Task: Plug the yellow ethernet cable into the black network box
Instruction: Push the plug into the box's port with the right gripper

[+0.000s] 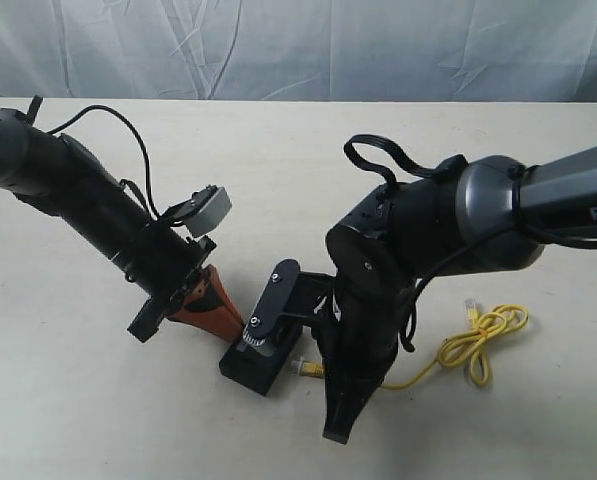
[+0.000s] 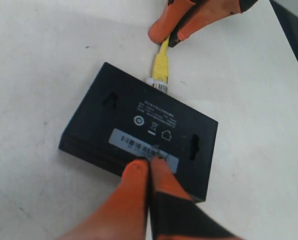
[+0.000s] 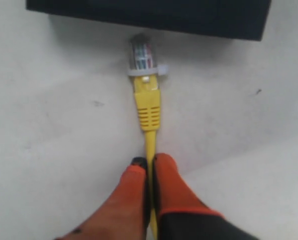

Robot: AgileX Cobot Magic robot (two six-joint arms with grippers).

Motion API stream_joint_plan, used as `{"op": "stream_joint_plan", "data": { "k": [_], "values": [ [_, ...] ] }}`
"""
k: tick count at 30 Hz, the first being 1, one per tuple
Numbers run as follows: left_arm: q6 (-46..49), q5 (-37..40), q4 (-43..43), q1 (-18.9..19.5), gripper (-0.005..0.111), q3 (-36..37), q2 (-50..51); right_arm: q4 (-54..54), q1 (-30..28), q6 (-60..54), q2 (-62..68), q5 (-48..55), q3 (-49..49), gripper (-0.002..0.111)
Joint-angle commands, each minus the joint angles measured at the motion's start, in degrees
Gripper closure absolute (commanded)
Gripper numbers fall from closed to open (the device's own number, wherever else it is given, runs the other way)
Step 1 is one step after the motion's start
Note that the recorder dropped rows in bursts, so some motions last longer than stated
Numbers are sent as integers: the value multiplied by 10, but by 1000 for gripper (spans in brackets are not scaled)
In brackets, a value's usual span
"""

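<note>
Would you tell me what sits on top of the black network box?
The shut left gripper rests on the black network box's white label, beside printed symbols. Its fingertips hide part of it.

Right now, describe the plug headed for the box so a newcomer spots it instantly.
Find the black network box at the middle of the pale table. At its side nearest the right tool sits a clear plug on a yellow boot, tip almost at the box. Unlike the other plug, lying loose past the yellow ethernet cable's knotted loop, this one's cord is pinched by the tool.
</note>
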Motion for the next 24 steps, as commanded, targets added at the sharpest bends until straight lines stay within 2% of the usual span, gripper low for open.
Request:
{"op": "stream_joint_plan", "data": {
  "k": [1,13,18,24],
  "values": [
    [-2,1,-9,-3,107,-1,1,-12,1,-5,-10,-8,2,109],
    [-2,1,-9,-3,107,-1,1,-12,1,-5,-21,-36,2,109],
    [-2,1,-9,-3,107,-1,1,-12,1,48,-21,-36,2,109],
    [-2,1,-9,-3,107,-1,1,46,1,51,-21,-37,2,109]
  ]
}}
